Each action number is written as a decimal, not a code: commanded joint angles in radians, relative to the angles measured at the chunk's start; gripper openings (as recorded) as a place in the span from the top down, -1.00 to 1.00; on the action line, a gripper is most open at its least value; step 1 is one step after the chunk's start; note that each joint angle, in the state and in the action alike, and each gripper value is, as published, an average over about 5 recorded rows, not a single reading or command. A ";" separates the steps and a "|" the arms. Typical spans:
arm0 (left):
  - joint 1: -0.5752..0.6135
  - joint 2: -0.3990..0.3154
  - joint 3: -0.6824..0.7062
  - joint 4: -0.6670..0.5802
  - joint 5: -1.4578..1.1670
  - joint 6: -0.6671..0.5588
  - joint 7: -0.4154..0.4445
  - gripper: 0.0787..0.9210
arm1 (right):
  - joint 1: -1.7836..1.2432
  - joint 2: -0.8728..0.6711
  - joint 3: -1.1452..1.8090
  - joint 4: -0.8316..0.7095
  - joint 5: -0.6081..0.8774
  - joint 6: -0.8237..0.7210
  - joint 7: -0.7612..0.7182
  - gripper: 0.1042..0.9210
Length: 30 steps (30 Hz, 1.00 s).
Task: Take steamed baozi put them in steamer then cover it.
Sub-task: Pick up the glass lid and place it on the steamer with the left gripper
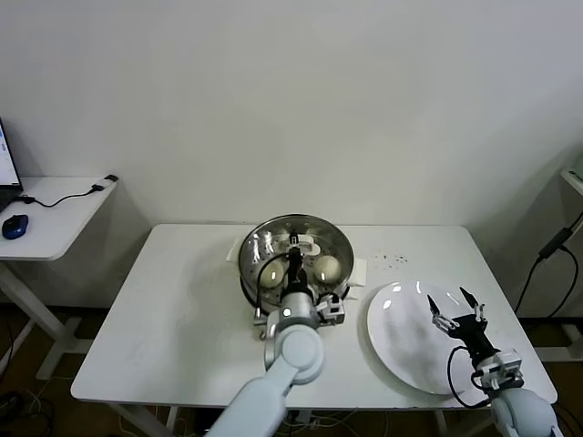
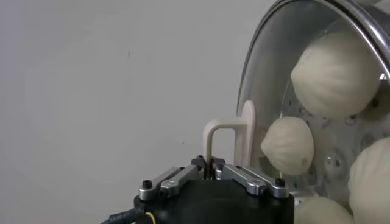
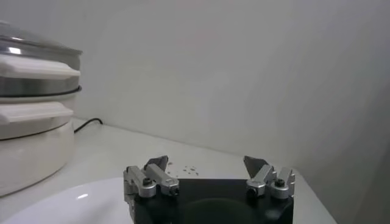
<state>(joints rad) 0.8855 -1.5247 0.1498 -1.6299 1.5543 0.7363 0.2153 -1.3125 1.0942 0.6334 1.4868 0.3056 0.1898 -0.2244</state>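
Note:
The steamer (image 1: 246, 264) stands at the table's centre back, with the glass cover (image 1: 273, 238) lying on it. Cream-white baozi (image 1: 326, 268) show through the glass. My left gripper (image 1: 295, 262) is over the cover, shut on its cream bar handle (image 2: 228, 131). In the left wrist view the gripper (image 2: 210, 165) pinches the handle's bar, and several baozi (image 2: 335, 73) sit on the perforated tray behind the glass (image 2: 268, 67). My right gripper (image 1: 455, 308) hangs open above the white plate (image 1: 401, 346), holding nothing. The right wrist view shows the right gripper (image 3: 207, 165) with its jaws wide apart and the steamer (image 3: 30, 79) off to one side.
The round white plate (image 3: 73, 204) lies bare at the table's right front. A few dark specks (image 1: 393, 259) mark the tabletop behind it. A side desk (image 1: 55, 214) with a mouse and a cable stands to the left. A cable (image 1: 551, 264) hangs at the far right.

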 commanded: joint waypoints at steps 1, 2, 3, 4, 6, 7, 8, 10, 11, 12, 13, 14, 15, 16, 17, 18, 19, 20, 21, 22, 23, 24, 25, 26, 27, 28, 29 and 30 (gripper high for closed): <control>0.007 0.005 0.004 0.003 -0.006 0.049 -0.016 0.86 | 0.001 0.005 -0.001 0.002 -0.001 0.000 -0.001 -0.76; 0.008 0.006 0.004 0.001 -0.006 0.049 -0.014 0.86 | 0.001 0.006 -0.001 0.003 -0.001 0.000 -0.002 -0.76; 0.009 0.007 0.004 -0.001 -0.004 0.048 -0.011 0.86 | 0.001 0.006 -0.001 0.003 -0.001 0.000 -0.002 -0.76; 0.011 0.009 0.004 -0.006 -0.001 0.046 -0.003 0.86 | 0.001 0.006 -0.001 0.003 -0.002 0.000 -0.002 -0.76; 0.013 0.015 0.005 -0.018 0.002 0.044 0.010 0.86 | 0.001 0.005 0.000 0.003 -0.002 -0.001 -0.003 -0.76; 0.014 0.019 0.006 -0.027 0.003 0.043 0.018 0.86 | 0.001 0.004 0.000 0.002 -0.002 -0.002 -0.003 -0.76; 0.014 0.024 0.007 -0.036 0.002 0.042 0.025 0.86 | 0.002 0.003 0.000 0.002 -0.002 -0.002 -0.003 -0.76; 0.013 0.035 0.011 -0.057 -0.002 0.046 0.036 0.83 | 0.003 0.001 0.001 0.001 -0.001 -0.004 -0.003 -0.76; 0.013 0.042 0.013 -0.069 -0.003 0.047 0.042 0.81 | 0.004 0.000 0.001 0.001 -0.001 -0.004 -0.003 -0.76; 0.013 0.048 0.015 -0.081 -0.006 0.048 0.046 0.76 | 0.004 -0.001 0.001 0.001 -0.002 -0.005 -0.003 -0.76; 0.013 0.054 0.018 -0.095 -0.008 0.049 0.049 0.70 | 0.005 -0.001 0.001 0.001 -0.002 -0.006 -0.003 -0.76; 0.013 0.059 0.021 -0.110 -0.010 0.049 0.051 0.64 | 0.005 -0.001 0.001 0.001 -0.003 -0.007 -0.003 -0.76; 0.014 0.065 0.024 -0.124 -0.012 0.049 0.052 0.57 | 0.006 -0.001 0.000 0.001 -0.003 -0.009 -0.002 -0.76; 0.016 0.071 0.026 -0.139 -0.013 0.049 0.054 0.49 | 0.006 -0.001 0.000 0.002 -0.004 -0.010 -0.002 -0.76; 0.019 0.076 0.028 -0.153 -0.014 0.049 0.055 0.43 | 0.006 -0.001 0.000 0.002 -0.005 -0.012 -0.002 -0.76; 0.023 0.081 0.029 -0.165 -0.014 0.049 0.057 0.37 | 0.006 -0.001 0.000 0.003 -0.006 -0.014 -0.002 -0.76; 0.029 0.087 0.029 -0.177 -0.015 0.049 0.058 0.29 | 0.005 -0.001 0.000 0.004 -0.006 -0.016 -0.002 -0.76; 0.036 0.094 0.029 -0.191 -0.018 0.049 0.058 0.22 | 0.005 -0.001 0.000 0.005 -0.007 -0.018 -0.002 -0.76; 0.045 0.102 0.029 -0.204 -0.021 0.049 0.059 0.16 | 0.005 -0.001 0.001 0.007 -0.008 -0.021 -0.001 -0.76; 0.055 0.109 0.029 -0.217 -0.024 0.049 0.059 0.08 | 0.005 -0.001 0.001 0.009 -0.008 -0.025 -0.001 -0.76; 0.066 0.119 0.030 -0.235 -0.029 0.049 0.059 0.00 | 0.005 -0.002 0.002 0.011 -0.008 -0.029 -0.001 -0.76; 0.077 0.129 0.031 -0.250 -0.035 0.049 0.059 -0.06 | 0.004 -0.003 0.003 0.014 -0.008 -0.033 0.000 -0.76; 0.090 0.138 0.031 -0.267 -0.040 0.049 0.058 -0.15 | 0.004 -0.004 0.003 0.017 -0.008 -0.038 0.001 -0.76; 0.102 0.147 0.030 -0.286 -0.045 0.049 0.057 -0.23 | 0.003 -0.005 0.004 0.020 -0.009 -0.044 0.003 -0.76; 0.115 0.160 0.029 -0.308 -0.053 0.049 0.056 -0.29 | 0.002 -0.006 0.004 0.024 -0.011 -0.051 0.004 -0.76; 0.127 0.169 0.028 -0.326 -0.060 0.049 0.054 -0.35 | 0.002 -0.006 0.005 0.027 -0.013 -0.057 0.006 -0.76; 0.140 0.182 0.025 -0.346 -0.071 0.048 0.050 -0.43 | 0.001 -0.006 0.006 0.031 -0.019 -0.064 0.008 -0.76; 0.154 0.198 0.022 -0.367 -0.088 0.047 0.044 -0.50 | 0.000 -0.006 0.006 0.035 -0.024 -0.071 0.009 -0.76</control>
<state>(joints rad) 0.9447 -1.4204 0.1770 -1.8153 1.5236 0.7367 0.2634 -1.3099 1.0908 0.6365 1.5039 0.2959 0.1553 -0.2221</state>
